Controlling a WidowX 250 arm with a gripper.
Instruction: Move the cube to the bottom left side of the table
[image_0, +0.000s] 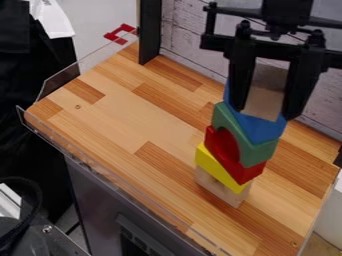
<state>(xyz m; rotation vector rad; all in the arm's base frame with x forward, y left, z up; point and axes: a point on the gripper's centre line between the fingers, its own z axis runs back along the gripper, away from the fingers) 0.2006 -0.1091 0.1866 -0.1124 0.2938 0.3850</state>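
Evidently, the claw (266, 110) is pinching the plain wooden cube (268, 90) above the right part of the table (127, 117). Directly below the cube, in descending order: blue block (257, 125), green block (259, 152), red block (244, 171), yellow block (216, 167), plain wooden block (215, 188).

Readable print: 0 items.
No text, label, brand, number or sign can be read anywhere in the frame.
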